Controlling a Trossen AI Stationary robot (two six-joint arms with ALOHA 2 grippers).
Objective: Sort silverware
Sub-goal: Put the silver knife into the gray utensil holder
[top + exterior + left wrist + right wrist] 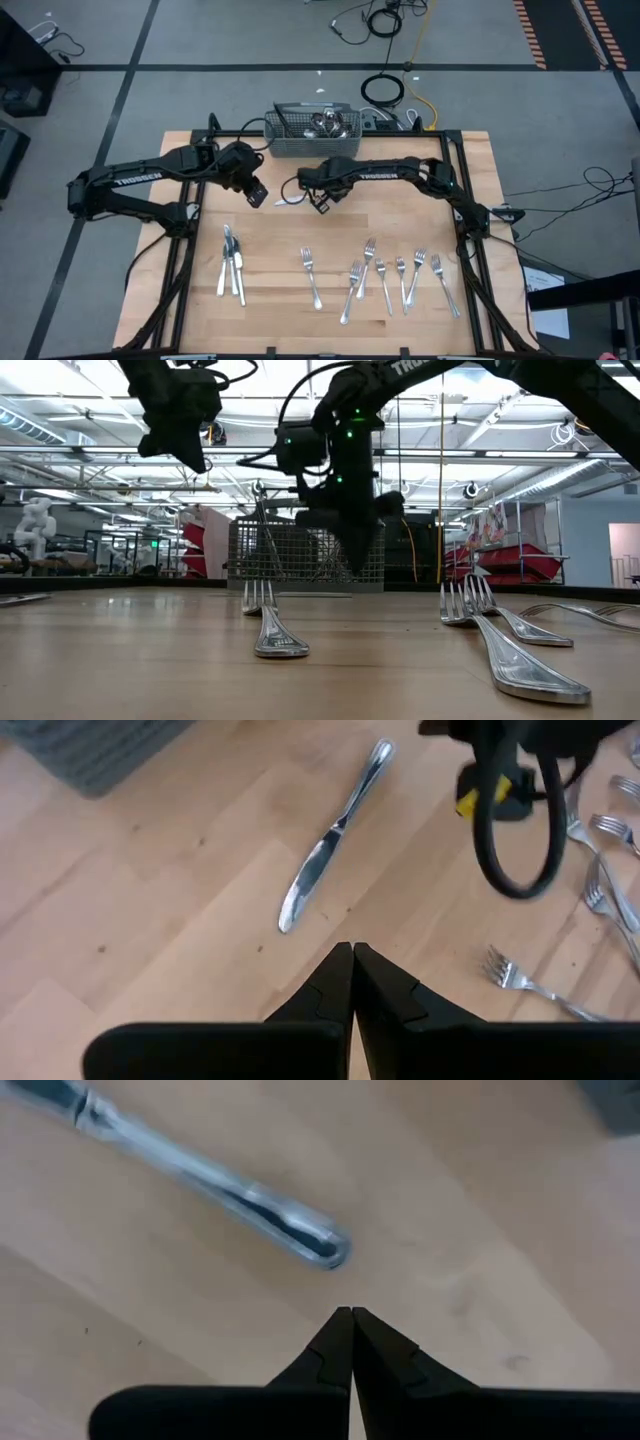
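I am looking at a knife mid-frame; it looks thin, hard and slippery. My right hand is pressed together, empty. I am thinking of pinching its handle.

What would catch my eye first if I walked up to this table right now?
Probably the two dark arms meeting over the far half of the table, the left gripper and right gripper both shut and empty, with a single knife lying between them. Next, the forks laid out along the near edge, a few knives grouped to their left, and the wire basket at the far edge.
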